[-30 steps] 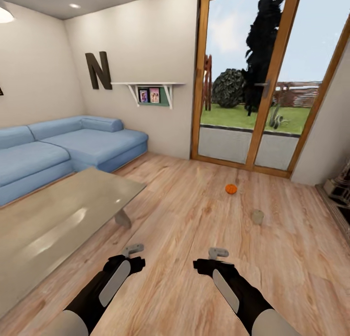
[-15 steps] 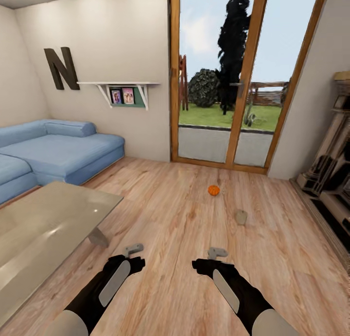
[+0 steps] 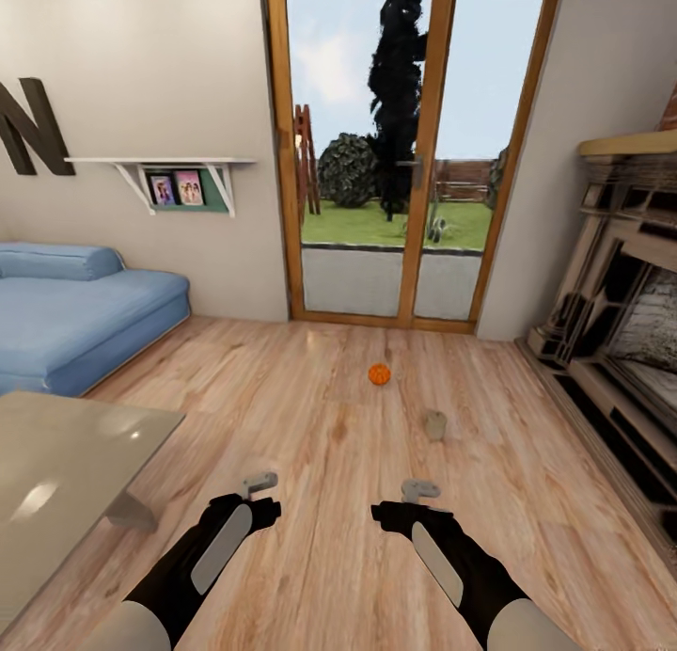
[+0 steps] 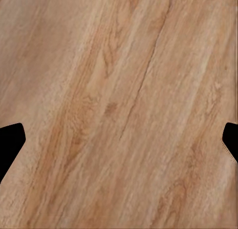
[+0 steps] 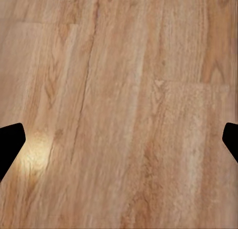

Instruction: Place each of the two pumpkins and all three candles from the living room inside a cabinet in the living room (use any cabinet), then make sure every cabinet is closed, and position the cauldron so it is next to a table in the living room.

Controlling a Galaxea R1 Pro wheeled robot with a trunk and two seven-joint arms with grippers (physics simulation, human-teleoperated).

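Both grippers, left gripper (image 3: 260, 484) and right gripper (image 3: 421, 489), hang low with jaws spread wide and empty. A pumpkin (image 3: 379, 374) sits on the wood floor (image 3: 310, 416) ahead, a candle (image 3: 435, 425) just nearer. Best to roll in square, stop short, then reach for the candle first.

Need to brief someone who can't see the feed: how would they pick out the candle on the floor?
Start at the glass patio door and come down to the wood floor before it. An orange pumpkin sits there; the candle is the short beige-grey cylinder just nearer the robot, towards the fireplace. It is dull and flat-topped, not round and orange.
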